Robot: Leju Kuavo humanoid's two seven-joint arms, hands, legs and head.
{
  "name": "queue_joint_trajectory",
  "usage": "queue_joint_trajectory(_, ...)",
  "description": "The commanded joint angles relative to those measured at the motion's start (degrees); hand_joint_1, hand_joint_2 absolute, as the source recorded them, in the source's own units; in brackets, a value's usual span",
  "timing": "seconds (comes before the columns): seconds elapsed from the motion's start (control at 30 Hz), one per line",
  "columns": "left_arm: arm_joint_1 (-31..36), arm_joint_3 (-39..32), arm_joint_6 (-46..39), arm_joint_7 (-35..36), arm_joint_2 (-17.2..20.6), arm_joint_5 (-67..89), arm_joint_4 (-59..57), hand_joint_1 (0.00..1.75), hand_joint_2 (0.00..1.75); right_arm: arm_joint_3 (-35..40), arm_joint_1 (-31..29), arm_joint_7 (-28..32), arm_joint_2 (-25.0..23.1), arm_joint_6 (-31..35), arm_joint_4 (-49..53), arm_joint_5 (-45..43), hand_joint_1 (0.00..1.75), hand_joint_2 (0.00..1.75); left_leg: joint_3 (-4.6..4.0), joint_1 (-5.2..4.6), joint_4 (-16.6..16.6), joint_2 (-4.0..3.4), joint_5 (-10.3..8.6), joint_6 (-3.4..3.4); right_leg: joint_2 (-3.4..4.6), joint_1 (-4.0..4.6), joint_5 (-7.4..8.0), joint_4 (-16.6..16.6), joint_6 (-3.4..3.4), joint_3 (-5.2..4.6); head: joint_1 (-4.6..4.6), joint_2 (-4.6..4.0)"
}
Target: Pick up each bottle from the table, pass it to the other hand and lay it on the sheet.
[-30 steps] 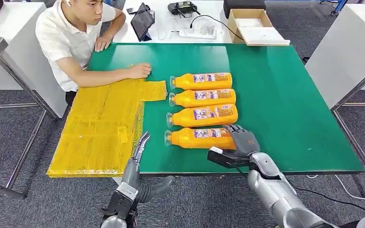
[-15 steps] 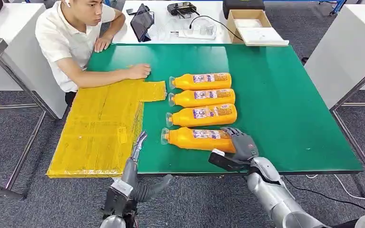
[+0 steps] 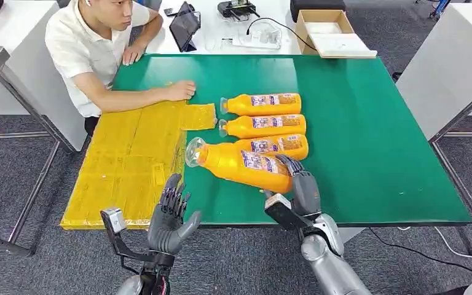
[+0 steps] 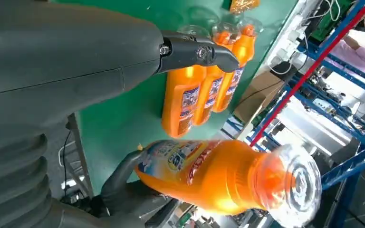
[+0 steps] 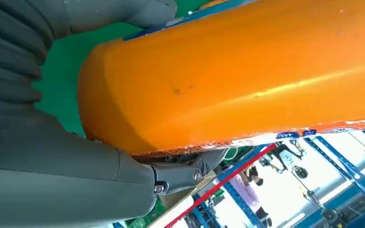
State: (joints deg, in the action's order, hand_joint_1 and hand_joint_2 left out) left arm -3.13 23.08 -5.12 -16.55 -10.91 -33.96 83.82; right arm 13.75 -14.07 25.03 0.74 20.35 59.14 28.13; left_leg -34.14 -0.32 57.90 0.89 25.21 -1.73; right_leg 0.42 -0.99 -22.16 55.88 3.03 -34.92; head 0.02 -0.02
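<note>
My right hand [image 3: 301, 192] grips the base end of an orange bottle [image 3: 241, 163] and holds it above the green table [image 3: 369, 135], its clear cap tilted toward the yellow sheet [image 3: 129, 160]. Up close, the right wrist view shows the bottle [image 5: 237, 71] pressed against my right hand [image 5: 76, 156]. My left hand [image 3: 171, 218] is raised at the table's near edge, fingers apart and holding nothing, a short way from the cap. From the left wrist, the held bottle [image 4: 209, 175] hangs in front of my left hand [image 4: 76, 80]. Three more orange bottles [image 3: 263, 126] lie side by side on the table.
A person sits at the table's far left corner with a hand [image 3: 181, 91] resting on the green top beside the sheet. A cardboard box [image 3: 329, 31], a tablet [image 3: 184, 26] and cables lie on the white table behind. A white table [image 3: 455, 61] stands to the right.
My right hand has lifted the nearest bottle off the table and swung its cap end up and left. My left hand has dipped slightly and stayed open.
</note>
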Motion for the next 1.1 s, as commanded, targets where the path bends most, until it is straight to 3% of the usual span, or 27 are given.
queue_joint_trajectory(0.03, 0.6, 2.3, 2.1, -0.3, 2.1, -0.6, 0.1, 0.00, 1.75, 3.5, -1.7, 0.9, -3.7, 0.4, -2.8, -0.6, 1.75, 1.75, 0.11, 0.04, 0.0, -0.19, 0.06, 0.09, 0.12, 0.05, -0.02, 0.0, -0.09, 0.04, -0.02, 0.00)
queue_joint_trajectory(0.27, 1.2, 2.5, 3.0, -2.4, 1.2, 1.8, 0.9, 0.00, 1.75, 13.3, -1.0, 2.1, -8.0, -1.9, -7.3, 1.0, 1.75, 1.75, 0.24, 0.13, -0.1, -0.26, 0.12, 0.14, 0.15, 0.13, -0.06, 0.0, -0.15, 0.15, 0.00, 0.00)
queue_joint_trajectory(0.37, 3.2, 2.2, 3.7, -2.5, 2.5, 1.4, -1.2, 0.00, 1.75, 17.3, -0.2, 3.0, -9.3, -1.9, -8.5, 1.3, 1.75, 1.75, 0.28, 0.14, -0.1, -0.25, 0.11, 0.16, 0.14, 0.14, -0.07, 0.0, -0.18, 0.18, 0.00, 0.02)
queue_joint_trajectory(0.83, 4.6, 0.8, 3.8, -3.6, 1.0, -0.6, -1.1, 0.00, 1.75, 25.5, 0.6, 3.6, -9.5, -3.7, -9.4, 0.4, 1.75, 1.75, 0.28, 0.13, -0.1, -0.08, 0.11, 0.19, -0.06, 0.13, -0.15, 0.0, -0.22, 0.23, 0.00, 0.02)
queue_joint_trajectory(0.87, 4.5, 0.7, 3.8, -3.9, 0.9, -0.6, -0.7, 1.75, 1.75, 25.6, 0.6, 3.6, -9.5, -3.8, -9.6, 0.3, 1.75, 1.75, 0.10, 0.10, 0.0, -0.04, 0.05, 0.12, -0.05, 0.10, -0.08, 0.0, -0.14, 0.06, 0.02, 0.02)
queue_joint_trajectory(0.9, 4.4, 0.4, 4.0, -4.9, 0.8, -0.6, 0.0, 1.75, 1.75, 26.0, 0.4, 3.5, -9.6, -4.2, -10.2, 0.0, 1.48, 1.75, 0.19, 0.11, -0.1, -0.07, 0.09, 0.16, -0.05, 0.11, -0.12, 0.0, -0.18, 0.14, 0.00, 0.02)
queue_joint_trajectory(1.03, 4.4, 0.3, 4.0, -5.0, 0.9, -0.7, 0.7, 1.75, 1.75, 26.1, 0.3, 3.5, -9.5, -4.7, -10.4, -0.3, 1.48, 1.75, 0.19, 0.14, 0.0, -0.04, 0.11, 0.17, -0.10, 0.15, -0.15, 0.0, -0.19, 0.16, 0.00, 0.00)
queue_joint_trajectory(1.07, 4.1, 0.1, 4.0, -5.2, 0.8, -0.8, 1.2, 1.75, 1.75, 26.2, 0.4, 3.6, -9.4, -6.1, -10.2, -1.4, 0.24, 1.75, 0.09, 0.10, 0.0, 0.00, 0.05, 0.12, -0.11, 0.10, -0.10, 0.0, -0.14, 0.04, 0.00, 0.02)
queue_joint_trajectory(1.1, 3.3, -1.0, 4.0, -6.1, -0.4, -1.3, 2.1, 1.75, 1.75, 26.6, 0.8, 4.4, -9.1, -8.7, -9.1, -2.9, 0.00, 1.75, 0.16, 0.12, 0.0, -0.01, 0.09, 0.14, -0.11, 0.13, -0.13, 0.0, -0.16, 0.11, 0.00, 0.02)
